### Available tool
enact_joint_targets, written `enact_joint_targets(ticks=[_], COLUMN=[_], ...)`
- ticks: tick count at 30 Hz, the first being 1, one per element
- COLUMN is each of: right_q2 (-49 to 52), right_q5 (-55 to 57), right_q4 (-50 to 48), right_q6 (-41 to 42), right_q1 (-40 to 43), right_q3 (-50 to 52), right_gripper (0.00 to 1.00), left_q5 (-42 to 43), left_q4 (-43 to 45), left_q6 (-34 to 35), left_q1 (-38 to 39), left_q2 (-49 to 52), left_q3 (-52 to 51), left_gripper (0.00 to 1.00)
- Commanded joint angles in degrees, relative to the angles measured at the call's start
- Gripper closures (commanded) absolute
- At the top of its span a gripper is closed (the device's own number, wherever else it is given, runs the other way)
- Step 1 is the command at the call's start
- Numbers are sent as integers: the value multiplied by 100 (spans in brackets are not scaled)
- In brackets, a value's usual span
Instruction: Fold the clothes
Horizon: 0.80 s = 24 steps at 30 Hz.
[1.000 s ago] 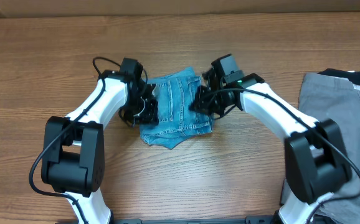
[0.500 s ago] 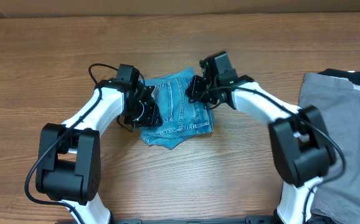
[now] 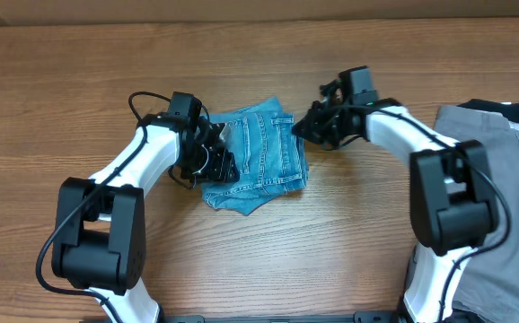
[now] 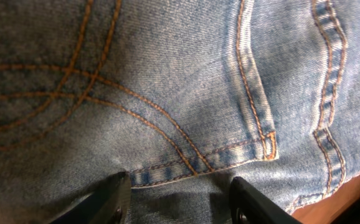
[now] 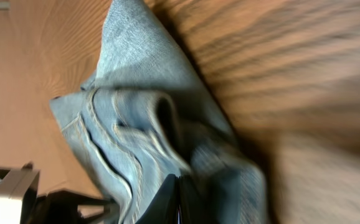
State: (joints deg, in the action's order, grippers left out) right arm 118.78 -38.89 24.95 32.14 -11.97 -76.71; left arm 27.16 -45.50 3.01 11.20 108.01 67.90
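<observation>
The light blue denim jeans [image 3: 259, 157] lie folded into a small squarish bundle near the ctr of the brown wood-grain table [image 3: 80, 72], btwn the two white-and-black arms. Orange stitching runs across the top layer. One corner of the bundle pokes toward the table's near edge.

The left gripper [image 3: 218, 161] sits on the bundle's left edge. In the left wrist view its two black fingers [image 4: 113, 198] are spread wide, tips down on the denim. A curved stitched pocket corner and flat cloth lie btwn them. Nothing is pinched, so the jaws are open. A sliver of table shows at the bottom right of that view.

The right gripper [image 3: 304, 128] is at the bundle's upper right corner, w/ its arm reaching in from the right. The right wrist view is motion-blurred. The jeans, in layered folds, fill the left-centre w/ table beyond, and a dark finger [image 5: 166, 200] shows at the bottom edge, right at the cloth. The fingers are pressed together, but w/ the blur I can't tell whether the closed jaws are holding denim.

Well apart, at the table's right edge, lies a flat grey fabric garment [image 3: 488, 170], partly cut off by the frame. A black cloth item [image 3: 502, 105] lies at its top edge.
</observation>
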Motion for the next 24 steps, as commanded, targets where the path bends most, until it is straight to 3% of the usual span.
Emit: enact_joint_targets(ticks=[1,5,9,17,24], right_q2=[-841,-1460,-1443,-848,103], right_q5=[-216,-214,-116,1067,1163], right_q4=[380,986,1241,1941,2514], right_q6=[-671,-841,-813,-378,-162], right_q1=[-48,-479,-901,-1534,-1130], right_q3=[-31,-31,-17,28,90], right_gripper=[96,96,94,95,96], left_q5=[-496,-459,-461,-551,-1045], left_q4=[-389,-640,-444,638,896], left_q6=[85,87,92,85,190], left_q1=[-140,-343,-420,-422,-424], left_q2=[415,415,415,437,669], left_q3=[179,970,1211,726,345], left_gripper=[47,46,44,51,56])
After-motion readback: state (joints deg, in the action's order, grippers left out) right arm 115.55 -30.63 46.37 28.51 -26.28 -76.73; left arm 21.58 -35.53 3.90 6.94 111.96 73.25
